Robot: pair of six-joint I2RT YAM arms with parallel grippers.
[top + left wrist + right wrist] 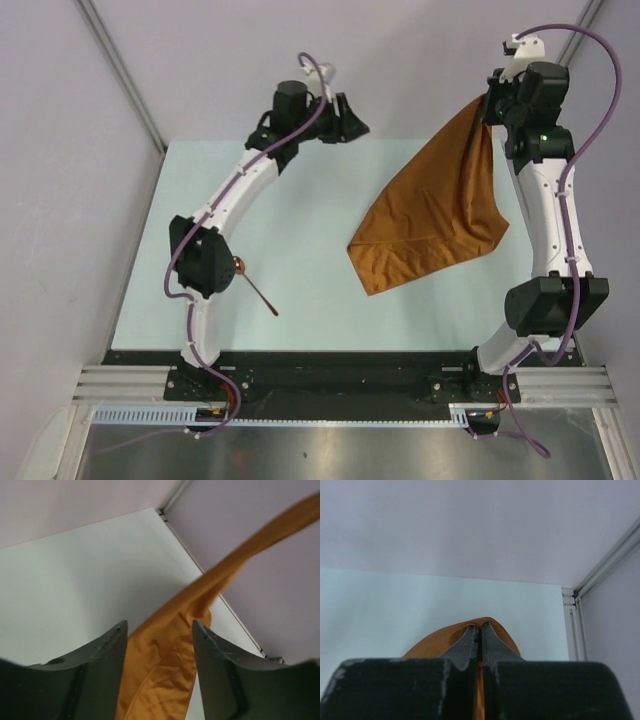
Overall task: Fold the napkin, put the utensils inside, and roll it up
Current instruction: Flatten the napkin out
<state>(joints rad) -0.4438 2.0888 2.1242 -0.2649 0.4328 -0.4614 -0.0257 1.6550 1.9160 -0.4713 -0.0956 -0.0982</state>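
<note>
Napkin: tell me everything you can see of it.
The napkin is a plain rust-orange cloth, soft and creased. It hangs by one corner from the right end effector, shut on it, and drapes in loose folds above the right side of the table. Whether its lower edge rests on the table is unclear.

We are finding open table (310,215) down the middle, between the left arm (232,200) and the hanging napkin (435,215); a gripper could pass there. The napkin is dropping from the right gripper (480,626), which is pinching its corner, and it is curtaining off the right-centre. The left arm is arching over the left side, its elbow just beside the spoon (258,288). The left gripper (360,127), jaws apart, is facing the cloth across free air. The back wall (400,50) is closing off the far edge.
</note>
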